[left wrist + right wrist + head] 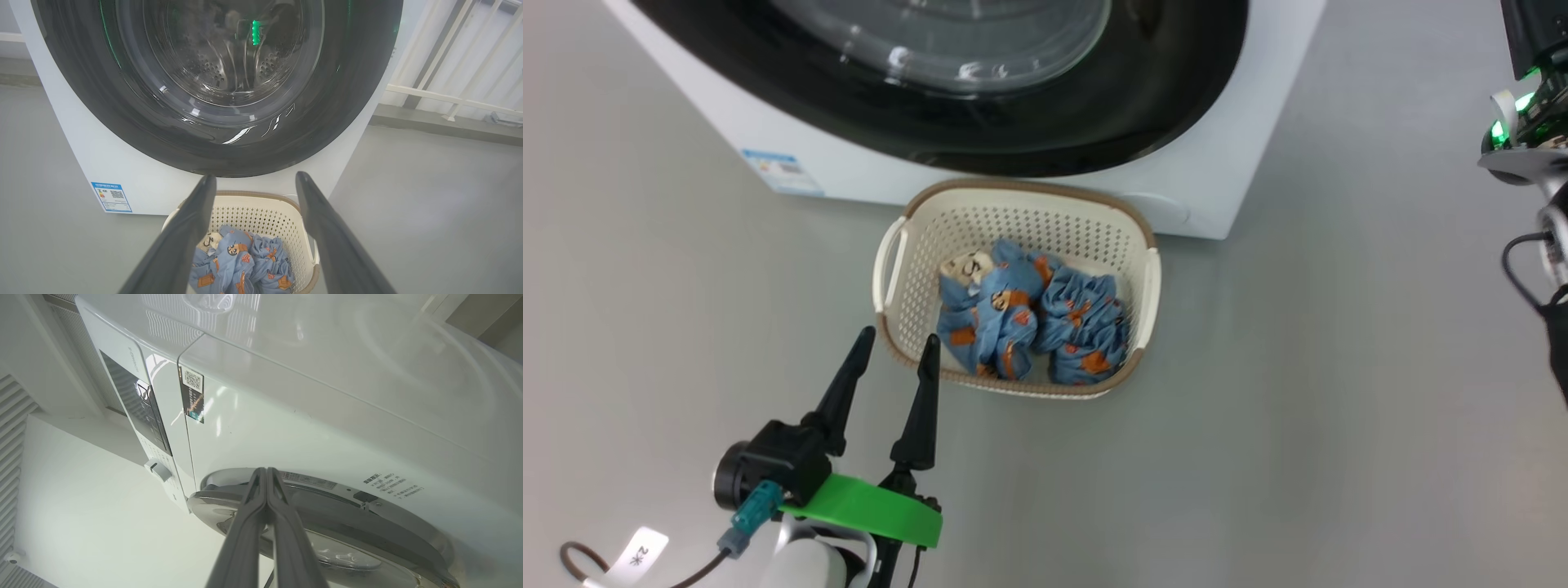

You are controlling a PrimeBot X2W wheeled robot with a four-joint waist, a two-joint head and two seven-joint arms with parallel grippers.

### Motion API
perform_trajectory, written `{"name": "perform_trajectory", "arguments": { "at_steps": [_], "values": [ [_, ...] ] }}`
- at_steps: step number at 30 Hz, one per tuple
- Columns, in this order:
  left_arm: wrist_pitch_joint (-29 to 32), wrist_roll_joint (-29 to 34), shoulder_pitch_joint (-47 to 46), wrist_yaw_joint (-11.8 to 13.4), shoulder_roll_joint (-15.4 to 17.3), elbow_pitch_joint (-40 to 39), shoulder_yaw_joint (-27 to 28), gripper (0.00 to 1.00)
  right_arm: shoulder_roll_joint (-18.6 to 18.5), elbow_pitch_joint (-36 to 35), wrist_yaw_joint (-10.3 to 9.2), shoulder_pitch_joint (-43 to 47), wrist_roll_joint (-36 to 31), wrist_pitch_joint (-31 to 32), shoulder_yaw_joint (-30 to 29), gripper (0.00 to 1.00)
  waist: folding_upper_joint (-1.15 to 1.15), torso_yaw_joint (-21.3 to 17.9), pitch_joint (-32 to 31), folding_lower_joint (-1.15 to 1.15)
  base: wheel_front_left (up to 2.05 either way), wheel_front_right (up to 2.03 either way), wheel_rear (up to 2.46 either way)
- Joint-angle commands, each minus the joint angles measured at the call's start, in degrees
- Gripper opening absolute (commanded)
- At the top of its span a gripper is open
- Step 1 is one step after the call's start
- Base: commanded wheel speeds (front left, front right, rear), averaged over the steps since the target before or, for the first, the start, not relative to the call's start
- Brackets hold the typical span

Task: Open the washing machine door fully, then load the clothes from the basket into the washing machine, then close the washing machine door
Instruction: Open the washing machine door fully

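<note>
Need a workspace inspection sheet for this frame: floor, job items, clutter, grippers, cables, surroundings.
Surface: smooth grey floor.
Job's things: washing machine door not swung open; basket on the floor right in front of the washing machine, holding the clothes, both bundled.
Clutter: nothing seen.
Grippers: left gripper open, empty, tips by the basket's near left corner; right gripper shut, empty, tips at the door's chrome edge, contact unclear.
Cables: black cable with white tag by the left arm; black loop by the right arm.
Surroundings: white railing beside the machine.
</note>
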Motion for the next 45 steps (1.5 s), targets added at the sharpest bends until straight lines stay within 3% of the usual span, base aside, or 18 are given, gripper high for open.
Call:
{"name": "perform_trajectory", "arguments": {
  "at_steps": [1, 11, 17, 31, 45],
  "values": [
    [-0.52, -0.52, -1.47, 0.44, 0.55, -1.54, 1.34, 1.00, -0.80, -1.26, 0.33, -1.17, 0.92, 2.49, 0.71, 0.00, 0.00, 2.29, 2.34, 0.00, 0.00, 0.00, 0.00],
    [-0.52, -1.55, -2.96, 0.90, 0.55, -1.71, -0.64, 1.00, -2.02, 4.25, 0.33, -6.65, 5.43, 21.68, -2.67, 0.00, 0.00, 4.47, 6.09, 0.00, 0.00, 0.00, 0.00],
    [-0.52, -1.97, -3.96, 1.11, 0.55, -2.38, -1.98, 1.00, -1.69, 7.24, 0.33, -11.21, 4.52, 28.13, -3.42, 0.00, 0.00, 5.65, 8.51, 0.00, 0.00, 0.00, 0.00],
    [-0.52, -5.08, -6.98, 2.41, 0.55, -4.25, -5.25, 1.00, -0.32, 9.66, 0.33, -20.21, -2.40, 31.69, -1.39, 0.00, 0.00, 8.86, 14.01, 0.00, 0.00, 0.00, 0.00],
    [-0.52, -5.93, -7.57, 3.14, 0.55, -4.30, -5.76, 1.00, 0.61, 8.59, 0.33, -19.82, -3.34, 33.79, 1.04, 0.00, 0.00, 9.29, 13.50, 0.00, 0.00, 0.00, 0.00]
  ]
}}
